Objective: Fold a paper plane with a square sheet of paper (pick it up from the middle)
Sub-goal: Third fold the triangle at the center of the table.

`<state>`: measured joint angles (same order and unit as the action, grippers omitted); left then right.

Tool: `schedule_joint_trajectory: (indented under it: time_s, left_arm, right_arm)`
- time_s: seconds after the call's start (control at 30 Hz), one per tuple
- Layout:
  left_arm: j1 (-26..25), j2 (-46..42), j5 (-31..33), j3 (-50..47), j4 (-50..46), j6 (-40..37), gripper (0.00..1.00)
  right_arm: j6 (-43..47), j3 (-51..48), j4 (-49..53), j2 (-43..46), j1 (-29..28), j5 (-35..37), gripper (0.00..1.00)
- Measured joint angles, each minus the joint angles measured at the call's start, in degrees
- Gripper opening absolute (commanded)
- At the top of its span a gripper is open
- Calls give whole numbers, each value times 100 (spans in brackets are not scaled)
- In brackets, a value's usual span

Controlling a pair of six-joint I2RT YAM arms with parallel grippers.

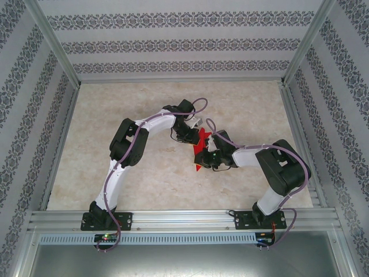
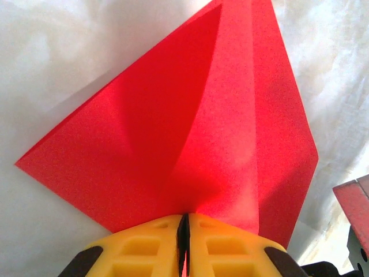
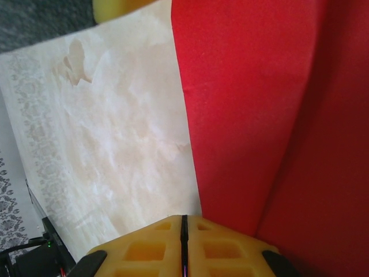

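Both the left claw (image 2: 183, 245) and right claw (image 3: 184, 245) clench the red paper (image 2: 202, 133).

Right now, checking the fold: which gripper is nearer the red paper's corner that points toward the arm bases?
Right. The right gripper pinches the red paper just beside that near corner; the left gripper pinches its left edge, farther from the corner.

the left arm (image 1: 124, 145) and right arm (image 1: 281, 168) are bent at the elbows and angled inward, the hands set close together. the left hand (image 2: 183, 224) is clamped on the red paper (image 2: 219, 133), and the right hand (image 3: 184, 224) is likewise pinched onto it.
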<state>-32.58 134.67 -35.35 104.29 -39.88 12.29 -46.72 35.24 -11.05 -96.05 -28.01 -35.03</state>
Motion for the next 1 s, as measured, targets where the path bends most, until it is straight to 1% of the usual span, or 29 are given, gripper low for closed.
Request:
schedule_joint_trajectory:
  time_s: [0.43,0.57,0.73,0.87,1.0]
  left_arm:
    - [0,11,0,20,-20,-13,14]
    - [0,13,0,22,-20,-13,14]
    - [0,26,0,44,-44,-13,14]
    - [0,35,-2,63,-63,-13,14]
    - [0,35,-2,63,-66,-15,14]
  right_arm:
    - [2,87,33,-72,-37,-26,11]
    - [2,92,33,-70,-37,-42,13]
    - [24,92,284,293,-37,66,16]
    - [26,87,354,634,-37,101,16]
    - [20,-2,352,686,-37,87,16]
